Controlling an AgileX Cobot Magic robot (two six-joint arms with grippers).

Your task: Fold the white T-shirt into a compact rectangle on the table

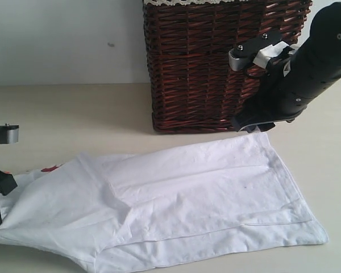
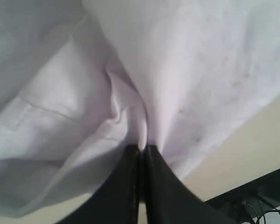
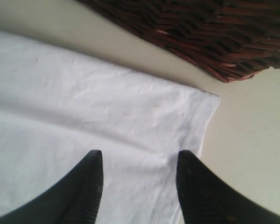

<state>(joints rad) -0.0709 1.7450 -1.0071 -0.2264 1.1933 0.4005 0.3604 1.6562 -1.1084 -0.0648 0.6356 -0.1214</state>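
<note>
The white T-shirt (image 1: 182,199) lies spread and partly folded across the table (image 1: 74,114), with a bit of red lettering (image 1: 51,168) peeking out at its left end. My left gripper (image 2: 143,149) is shut on a pinched ridge of the shirt's fabric (image 2: 130,112) at that left end, lifting it slightly. My right gripper (image 3: 139,156) stands open well above the shirt, near its far right corner (image 3: 200,107), with nothing held. The right arm (image 1: 295,74) reaches down in front of the basket.
A dark brown wicker basket (image 1: 204,68) stands at the back of the table, right behind the shirt's far right corner and close to my right gripper. Bare table (image 1: 329,170) shows to the right of the shirt and at the back left.
</note>
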